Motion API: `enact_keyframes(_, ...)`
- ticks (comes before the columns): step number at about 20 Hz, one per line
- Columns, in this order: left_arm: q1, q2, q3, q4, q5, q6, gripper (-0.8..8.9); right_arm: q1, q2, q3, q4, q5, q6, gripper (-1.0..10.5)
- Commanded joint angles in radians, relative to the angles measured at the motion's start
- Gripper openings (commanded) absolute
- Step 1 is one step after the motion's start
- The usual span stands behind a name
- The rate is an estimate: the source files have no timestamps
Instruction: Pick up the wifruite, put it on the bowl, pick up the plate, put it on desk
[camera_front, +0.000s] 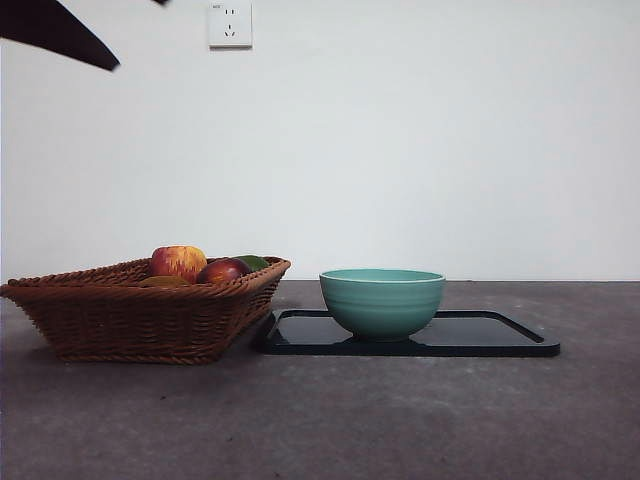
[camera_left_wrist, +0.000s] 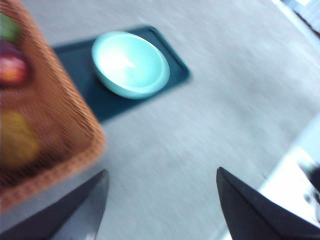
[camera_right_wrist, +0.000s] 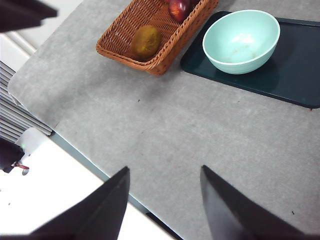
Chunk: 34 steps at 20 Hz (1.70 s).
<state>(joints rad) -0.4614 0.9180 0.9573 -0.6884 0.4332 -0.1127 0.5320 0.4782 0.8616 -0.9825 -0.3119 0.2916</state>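
The brownish-orange wifruite (camera_right_wrist: 146, 41) lies in a wicker basket (camera_front: 140, 315), beside a streaked apple (camera_front: 179, 262) and a dark red fruit (camera_front: 223, 271). In the blurred left wrist view the wifruite (camera_left_wrist: 17, 137) lies near the basket's corner. The teal bowl (camera_front: 382, 300) is empty and stands on the plate (camera_front: 500, 335), a flat dark tray on the desk (camera_front: 400, 420). My left gripper (camera_left_wrist: 162, 172) hangs open high above the desk, near the basket. My right gripper (camera_right_wrist: 165, 169) is open too, high over the desk's near edge. Neither holds anything.
A dark arm tip (camera_front: 60, 30) shows at the front view's top left corner. The basket stands directly left of the plate, almost touching it. A white wall with a socket (camera_front: 230, 24) rises behind the desk.
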Motion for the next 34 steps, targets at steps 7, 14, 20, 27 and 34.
enact_keyframes(7, -0.006, -0.036, 0.013, -0.106, 0.058, 0.098, 3.44, 0.008, 0.002, 0.019, 0.009, 0.002, 0.013, 2.2)
enact_keyframes(14, -0.006, -0.036, 0.013, -0.105, 0.058, 0.098, 3.44, 0.008, 0.003, 0.019, 0.009, 0.003, 0.042, 2.2)
enact_keyframes(20, -0.006, -0.036, 0.013, -0.103, 0.058, 0.098, 3.44, 0.008, 0.043, 0.02, 0.064, 0.083, 0.156, 2.2)
enact_keyframes(27, -0.006, -0.036, 0.013, -0.101, 0.058, 0.098, 3.44, -0.01, 0.343, 0.101, 0.237, 0.137, 0.131, 2.3)
enact_keyframes(34, -0.006, -0.036, 0.013, -0.102, 0.058, 0.098, 3.44, -0.106, 0.78, 0.375, 0.241, 0.137, -0.017, 2.3)
